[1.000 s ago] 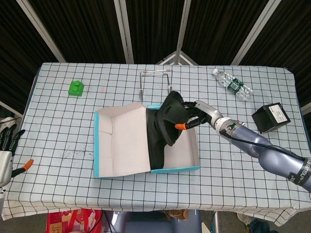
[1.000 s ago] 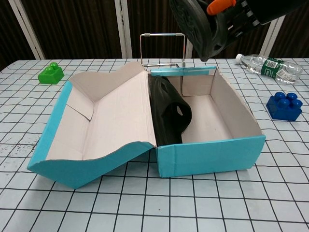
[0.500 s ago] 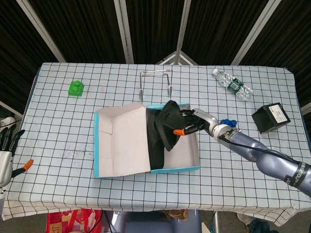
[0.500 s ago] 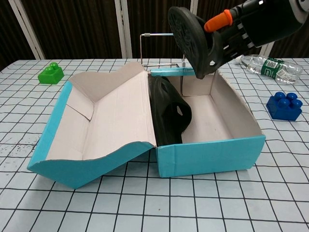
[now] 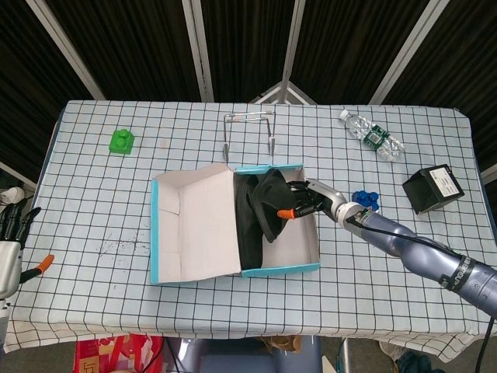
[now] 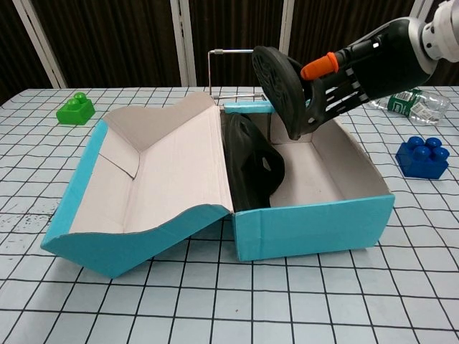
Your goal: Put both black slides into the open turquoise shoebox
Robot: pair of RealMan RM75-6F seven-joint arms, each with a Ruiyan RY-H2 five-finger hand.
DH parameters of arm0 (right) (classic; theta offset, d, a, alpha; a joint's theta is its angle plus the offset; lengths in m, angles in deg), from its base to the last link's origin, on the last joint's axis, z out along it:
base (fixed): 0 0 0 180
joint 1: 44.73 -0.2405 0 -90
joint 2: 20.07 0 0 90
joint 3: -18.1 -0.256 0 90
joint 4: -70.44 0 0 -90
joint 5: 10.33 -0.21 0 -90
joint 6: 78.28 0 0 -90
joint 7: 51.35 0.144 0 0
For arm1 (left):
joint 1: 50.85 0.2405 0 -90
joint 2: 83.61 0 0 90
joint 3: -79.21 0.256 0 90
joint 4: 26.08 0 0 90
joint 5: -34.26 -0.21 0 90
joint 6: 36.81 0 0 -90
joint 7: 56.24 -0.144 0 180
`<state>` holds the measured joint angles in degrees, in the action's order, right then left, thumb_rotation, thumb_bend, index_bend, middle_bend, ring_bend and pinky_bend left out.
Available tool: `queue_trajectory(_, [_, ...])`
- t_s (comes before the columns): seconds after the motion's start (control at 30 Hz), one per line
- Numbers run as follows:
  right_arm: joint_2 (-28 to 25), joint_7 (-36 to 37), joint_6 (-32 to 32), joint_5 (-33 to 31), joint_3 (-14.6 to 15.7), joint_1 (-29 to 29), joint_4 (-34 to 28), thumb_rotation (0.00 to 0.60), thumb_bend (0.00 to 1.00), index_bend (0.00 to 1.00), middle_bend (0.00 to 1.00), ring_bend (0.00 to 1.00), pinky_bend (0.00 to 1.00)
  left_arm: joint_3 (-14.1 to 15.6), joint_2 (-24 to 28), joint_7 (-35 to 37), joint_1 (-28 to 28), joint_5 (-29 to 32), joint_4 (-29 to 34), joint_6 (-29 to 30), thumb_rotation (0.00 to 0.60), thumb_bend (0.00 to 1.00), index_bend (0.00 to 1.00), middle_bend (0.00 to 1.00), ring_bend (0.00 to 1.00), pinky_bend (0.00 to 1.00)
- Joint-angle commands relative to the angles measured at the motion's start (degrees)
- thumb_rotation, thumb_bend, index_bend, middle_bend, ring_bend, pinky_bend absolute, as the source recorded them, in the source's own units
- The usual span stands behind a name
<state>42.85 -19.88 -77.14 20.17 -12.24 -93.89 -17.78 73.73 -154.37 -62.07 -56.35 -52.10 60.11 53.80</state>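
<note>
Left hand (image 5: 9, 233): hung idle off the table's left edge; fingers apart, holding nothing
First slide (image 6: 252, 166): stood on edge inside shoebox (image 6: 312, 226)
Right hand (image 6: 358, 72): gripped second slide (image 6: 280, 86) above the box's rear wall; risk: heel catching the wall or toppling the first slide

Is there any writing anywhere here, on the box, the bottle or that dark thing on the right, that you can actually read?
No text can be read in either view.
Water bottle: it has a green and dark label, print too small to read.
Black box: it has a pale label on top, lettering blurred.
Right arm: small white marking near the edge of the head view, not legible.
Turquoise shoebox: no print shows.
</note>
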Motion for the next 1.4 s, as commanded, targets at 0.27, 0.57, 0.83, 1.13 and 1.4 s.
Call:
queue_trajectory(0.27, [3.5,-0.9,3.7,3.7,-1.2,2.5,4.3,0.600,0.77,0.56,0.47,0.41,0.26,0.1,-0.4,-0.7,-0.2,0.1,-0.3,-0.4,0.600,0.24,0.13,0.00,0.00,0.12])
queue_trajectory(0.57, [5.2,-2.5,5.2,6.6,-2.3,4.3,5.6,0.600,0.78,0.56,0.47,0.41,0.26,0.2,-0.6,-1.0,-0.3,0.0,-0.4,-0.5,0.600,0.24,0.13,0.00,0.00,0.12])
queue_trajectory(0.83, [6.4,-3.7,4.9,8.8,-2.7,5.1,5.1,0.600,0.78,0.56,0.47,0.37,0.26,0.1,-0.5,-0.7,-0.2,0.0,-0.3,-0.3,0.600,0.24,0.13,0.00,0.00,0.12])
queue_trajectory(1.13, [8.5,-4.7,3.6,10.6,-2.7,6.0,5.2,0.600,0.78,0.56,0.47,0.36,0.26,0.1,-0.4,-0.4,-0.2,-0.2,-0.3,-0.1,0.600,0.24,0.13,0.00,0.00,0.12])
queue_trajectory(1.4, [9.7,-4.7,0.5,12.4,0.6,5.1,5.8,0.600,0.78,0.56,0.47,0.36,0.26,0.1,-0.3,-0.4,-0.1,-0.3,-0.1,0.2,0.600,0.24,0.13,0.00,0.00,0.12])
